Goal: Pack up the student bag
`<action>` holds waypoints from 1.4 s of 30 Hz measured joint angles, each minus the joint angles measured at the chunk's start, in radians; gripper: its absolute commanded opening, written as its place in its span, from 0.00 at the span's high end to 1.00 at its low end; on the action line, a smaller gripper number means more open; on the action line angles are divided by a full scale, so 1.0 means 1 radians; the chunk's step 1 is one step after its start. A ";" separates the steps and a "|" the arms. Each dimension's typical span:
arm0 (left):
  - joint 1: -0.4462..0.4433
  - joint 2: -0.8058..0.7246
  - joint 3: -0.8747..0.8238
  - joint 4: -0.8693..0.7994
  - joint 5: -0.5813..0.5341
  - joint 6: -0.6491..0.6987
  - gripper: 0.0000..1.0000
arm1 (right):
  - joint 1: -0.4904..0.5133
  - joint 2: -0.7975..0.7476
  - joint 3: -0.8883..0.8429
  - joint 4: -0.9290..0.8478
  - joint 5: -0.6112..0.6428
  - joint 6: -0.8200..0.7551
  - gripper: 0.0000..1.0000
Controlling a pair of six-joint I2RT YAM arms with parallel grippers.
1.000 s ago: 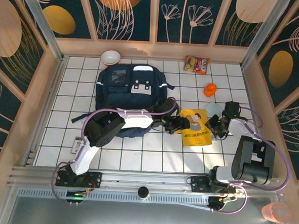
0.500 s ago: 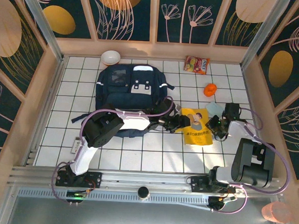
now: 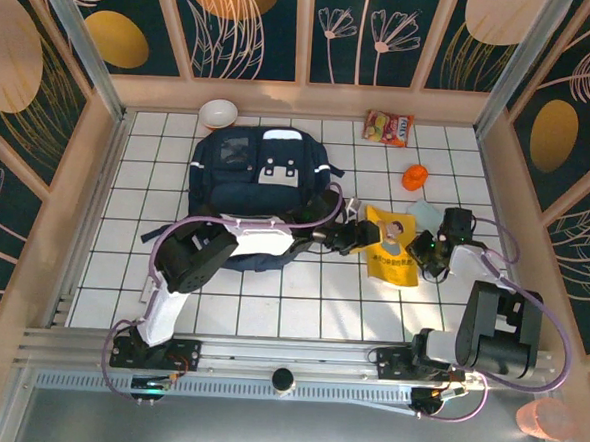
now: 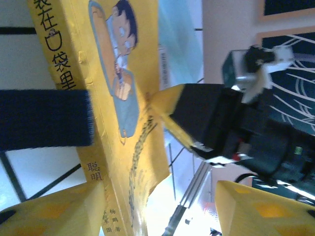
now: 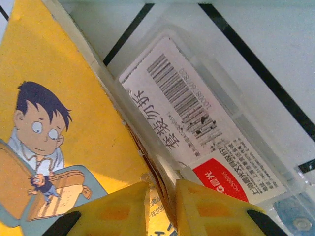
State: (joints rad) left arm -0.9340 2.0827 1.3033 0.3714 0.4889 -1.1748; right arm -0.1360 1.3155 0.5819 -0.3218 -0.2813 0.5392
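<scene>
The student bag (image 3: pixel 263 169), navy with a grey buckled patch, lies flat at the back left of the tiled floor. To its right a yellow cartoon book (image 3: pixel 388 249) stands tilted up off the tiles. My right gripper (image 3: pixel 421 251) is shut on the book's right edge; in the right wrist view its yellow fingers (image 5: pixel 118 211) pinch the cover and pages (image 5: pixel 64 98). My left gripper (image 3: pixel 359 237) is at the book's left side, open. In the left wrist view the book's spine (image 4: pixel 123 73) rests by one finger (image 4: pixel 49 211), with the other finger well apart.
A white bowl (image 3: pixel 218 113) sits behind the bag. A snack packet (image 3: pixel 389 128), an orange object (image 3: pixel 415 176) and a light blue item (image 3: pixel 422 213) lie at the back right. A clear packet with a barcode label (image 5: pixel 197 123) lies beside the book. Wooden walls surround the floor.
The book has risen from lying flat to standing tilted and shifted toward the back. My left gripper rose along with it; the right gripper stayed shut on the edge.
</scene>
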 measured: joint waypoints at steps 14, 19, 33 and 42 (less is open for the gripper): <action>0.064 -0.049 0.015 -0.164 -0.066 0.128 0.38 | 0.108 0.003 -0.009 -0.022 -0.031 0.072 0.79; 0.084 -0.049 0.017 -0.283 -0.105 0.208 0.39 | 0.126 0.024 -0.009 -0.021 -0.057 0.075 0.79; 0.097 0.065 0.172 -0.521 -0.066 0.416 0.50 | 0.151 0.032 -0.004 -0.016 -0.059 0.097 0.80; 0.095 0.093 0.209 -0.515 0.051 0.404 0.50 | 0.167 0.031 -0.013 0.006 -0.079 0.109 0.81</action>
State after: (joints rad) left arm -0.8394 2.1761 1.5127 -0.1432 0.5400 -0.7708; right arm 0.0311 1.3464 0.5694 -0.3157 -0.3603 0.6483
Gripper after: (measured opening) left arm 0.497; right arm 0.196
